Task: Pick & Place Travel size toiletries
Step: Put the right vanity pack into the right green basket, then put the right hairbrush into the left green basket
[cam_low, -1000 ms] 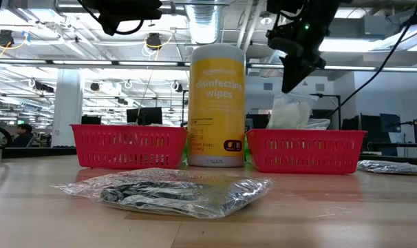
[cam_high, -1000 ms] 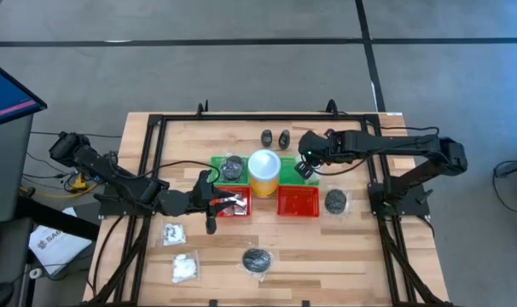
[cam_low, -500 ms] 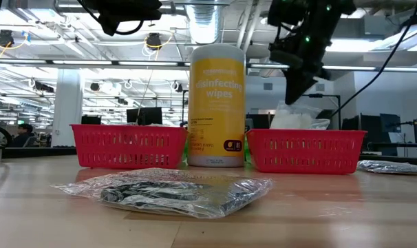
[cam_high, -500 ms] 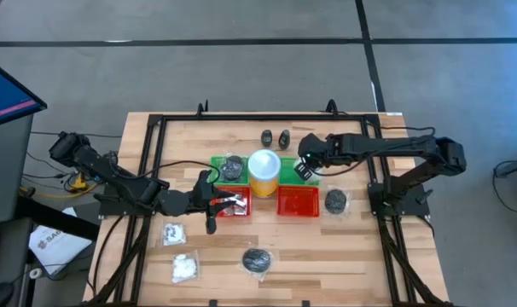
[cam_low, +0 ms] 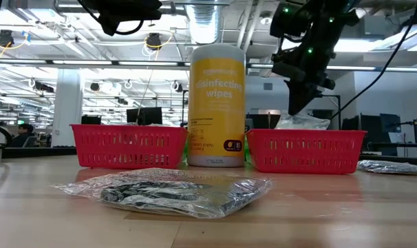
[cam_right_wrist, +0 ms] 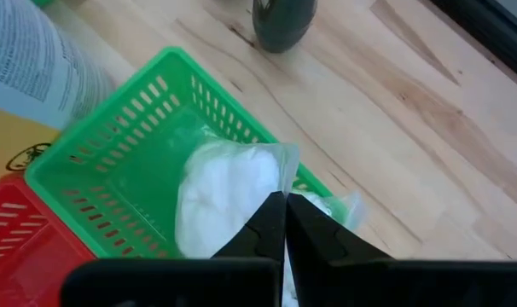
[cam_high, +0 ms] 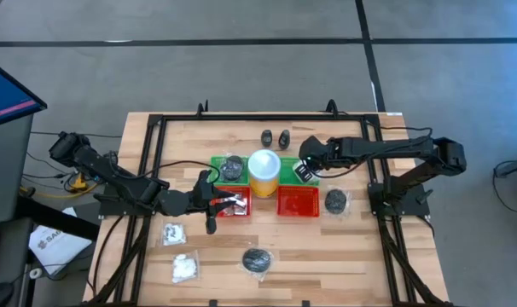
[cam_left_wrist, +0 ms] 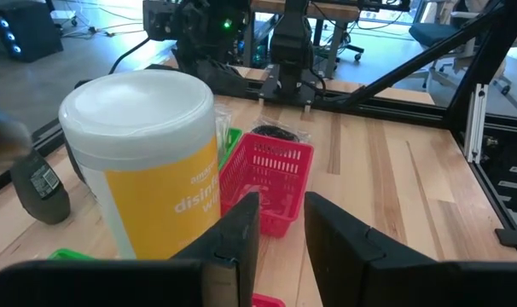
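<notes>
Right tool (cam_right_wrist: 280,205): pinched shut on the film edge of a clear-wrapped white lumpy packet (cam_right_wrist: 224,192), with only thin wrap between the tips, not the lump itself. Holds the packet low at a corner of the green plastic mesh tray (cam_right_wrist: 113,162), most of it inside the walls and a flap of wrap seemingly reaching past the rim.

Main risk: slippery film sliding out of so slight a pinch, or sticking to a tip on release and riding back up. Next risk: letting go this close to the corner, so that the packet hangs on the rim and tips out onto the wooden desk (cam_right_wrist: 429,111) near the small black bottle (cam_right_wrist: 282,17). Also possible: catching the mesh wall on the way out and dragging the light tray against the yellow cylinder with a white top (cam_low: 217,103) just beside it, or against the red plastic mesh tray (cam_high: 299,203) next door.

Left tool (cam_left_wrist: 281,205): waits above the desk on the far side of the cylinder, tips apart, nothing seen between them; well clear of any collision.
</notes>
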You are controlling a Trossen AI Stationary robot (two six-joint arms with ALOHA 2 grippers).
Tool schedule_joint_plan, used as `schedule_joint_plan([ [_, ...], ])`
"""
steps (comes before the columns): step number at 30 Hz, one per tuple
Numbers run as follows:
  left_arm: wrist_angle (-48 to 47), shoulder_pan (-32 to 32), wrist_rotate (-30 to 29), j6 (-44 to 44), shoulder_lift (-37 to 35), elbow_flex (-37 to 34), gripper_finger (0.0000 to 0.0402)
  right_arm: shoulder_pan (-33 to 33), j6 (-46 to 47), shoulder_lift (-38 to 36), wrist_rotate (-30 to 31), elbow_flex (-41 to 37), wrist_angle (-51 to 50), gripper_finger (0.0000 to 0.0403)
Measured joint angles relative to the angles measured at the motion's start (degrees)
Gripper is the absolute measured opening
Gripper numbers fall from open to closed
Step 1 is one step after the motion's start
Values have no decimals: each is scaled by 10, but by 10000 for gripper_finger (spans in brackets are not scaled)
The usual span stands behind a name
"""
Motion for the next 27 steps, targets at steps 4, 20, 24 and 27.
schedule_joint_plan([
  [4,0,0,0,0,0,0,88,3,-3,0,2,0,-3,4],
  [20,0,0,0,0,0,0,88,9,-38,0,6,0,-6,96],
  [24,0,0,0,0,0,0,88,9,-39,0,4,0,-24,116],
  [27,0,0,0,0,0,0,88,13,-38,0,3,0,-46,125],
])
